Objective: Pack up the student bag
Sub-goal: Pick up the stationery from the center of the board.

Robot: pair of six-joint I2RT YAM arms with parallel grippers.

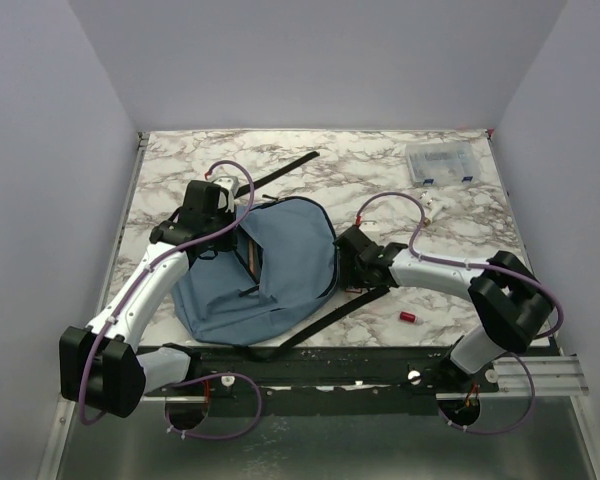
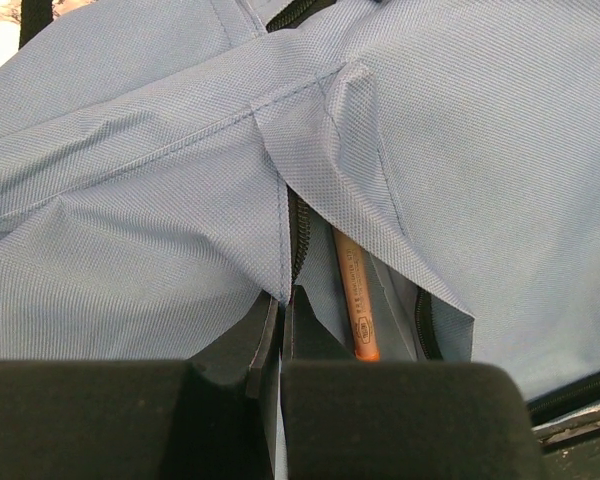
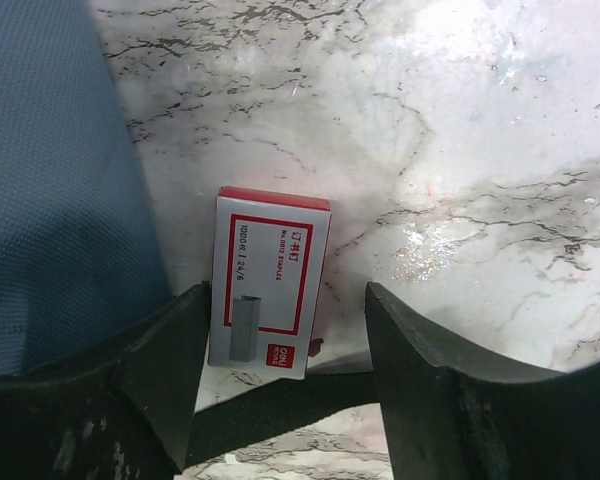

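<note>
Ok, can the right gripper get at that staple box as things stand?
Probably yes. The right gripper is open with the staple box lying flat on the table between its fingers, nothing on top. The student bag lies close beside it, so one finger might catch fabric.

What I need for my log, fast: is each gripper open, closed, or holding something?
Left gripper: closed, pinching a fold of the student bag.
Right gripper: open, empty, straddling the staple box on the table.
</note>
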